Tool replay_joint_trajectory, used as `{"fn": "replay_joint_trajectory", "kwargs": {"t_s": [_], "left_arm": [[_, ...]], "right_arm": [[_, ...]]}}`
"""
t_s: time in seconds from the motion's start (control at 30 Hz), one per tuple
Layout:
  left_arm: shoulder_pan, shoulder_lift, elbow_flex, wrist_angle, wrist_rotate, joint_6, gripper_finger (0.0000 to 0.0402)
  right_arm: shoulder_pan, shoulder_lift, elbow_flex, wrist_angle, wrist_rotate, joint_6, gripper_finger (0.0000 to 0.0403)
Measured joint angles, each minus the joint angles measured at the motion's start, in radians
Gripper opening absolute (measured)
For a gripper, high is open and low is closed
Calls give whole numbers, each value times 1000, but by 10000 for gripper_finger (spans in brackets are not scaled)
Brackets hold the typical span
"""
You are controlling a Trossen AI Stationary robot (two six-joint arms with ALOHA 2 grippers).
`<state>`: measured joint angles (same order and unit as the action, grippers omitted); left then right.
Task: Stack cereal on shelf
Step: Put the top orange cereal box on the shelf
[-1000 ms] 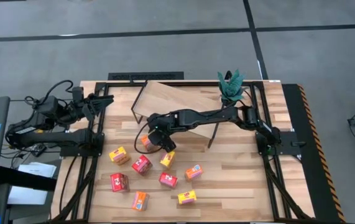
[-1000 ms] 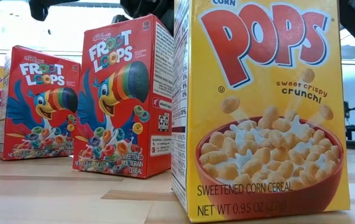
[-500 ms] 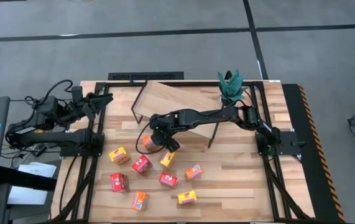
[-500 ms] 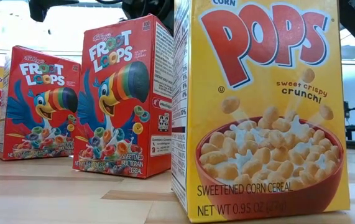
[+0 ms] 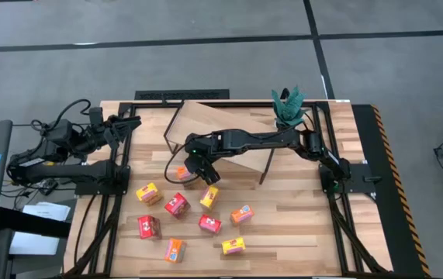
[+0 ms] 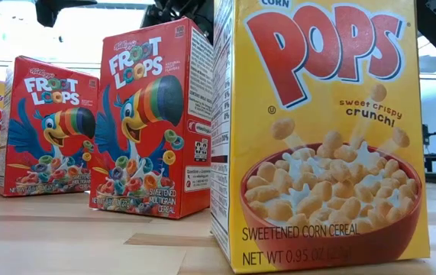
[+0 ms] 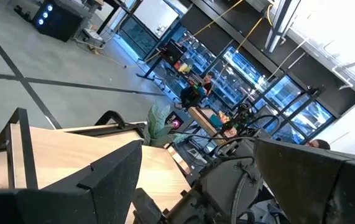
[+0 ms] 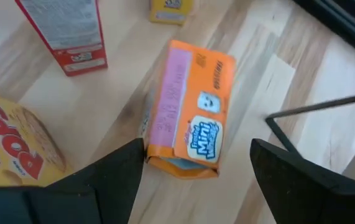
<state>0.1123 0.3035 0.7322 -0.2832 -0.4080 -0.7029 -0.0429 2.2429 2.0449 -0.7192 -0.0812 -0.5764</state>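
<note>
An orange cereal box (image 8: 193,109) stands upright on the tabletop, close to the shelf's near left leg. My right gripper (image 8: 197,150) hovers open just above it, pointing steeply down, one finger to each side of the box's near end. In the high view this gripper (image 5: 199,169) is beside that box (image 5: 182,173). Several more cereal boxes in red, yellow and orange (image 5: 176,204) are scattered on the table nearer the front. The light-wood shelf (image 5: 221,132) stands at the far middle on thin black legs. My left gripper (image 5: 132,124) waits open at the far left.
A potted plant (image 5: 287,107) stands at the shelf's far right corner. A black shelf leg (image 8: 320,106) runs close to the orange box. In the low view a yellow box (image 6: 321,130) and two red boxes (image 6: 153,122) stand upright near the front edge.
My right gripper has risen a little and drawn back toward the far edge, rolling slightly. The orange box has stayed on the table and shows more fully from above.
</note>
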Motion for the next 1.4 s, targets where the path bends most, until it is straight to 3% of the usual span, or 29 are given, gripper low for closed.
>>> {"fn": "replay_joint_trajectory", "kwargs": {"t_s": [1.4], "left_arm": [[0, 0, 0, -22, -24, -1, 300]], "right_arm": [[-4, 5, -18, 9, -49, 52, 301]]}}
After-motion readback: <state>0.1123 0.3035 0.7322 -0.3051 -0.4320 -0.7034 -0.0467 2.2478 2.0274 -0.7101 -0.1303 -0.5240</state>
